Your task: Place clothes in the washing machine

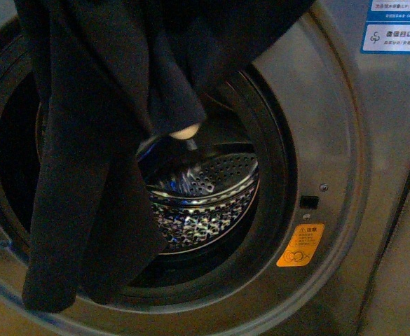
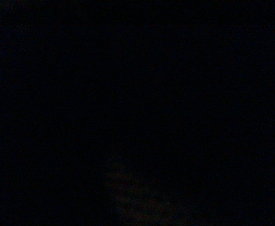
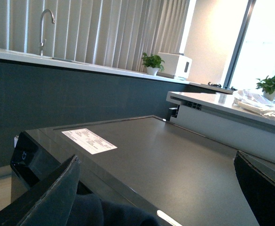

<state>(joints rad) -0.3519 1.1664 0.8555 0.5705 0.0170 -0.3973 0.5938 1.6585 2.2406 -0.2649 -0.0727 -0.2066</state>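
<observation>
Front view: dim, grainy, bluish; glints on the steel drum [image 1: 205, 199] near the centre; clothes [image 1: 85, 175] near-black, detail lost. My left wrist view: dark. My right wrist view: bright, daylight glare from window [image 3: 269, 37] at 2 o'clock.

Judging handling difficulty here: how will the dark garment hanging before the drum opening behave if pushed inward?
Probably very floppy: the clothes hang in loose folds across the washing machine's opening. Pushed, they would likely bunch and fold rather than move as one piece. The long hanging end, reaching the lower rim, may well trail outside.
</observation>
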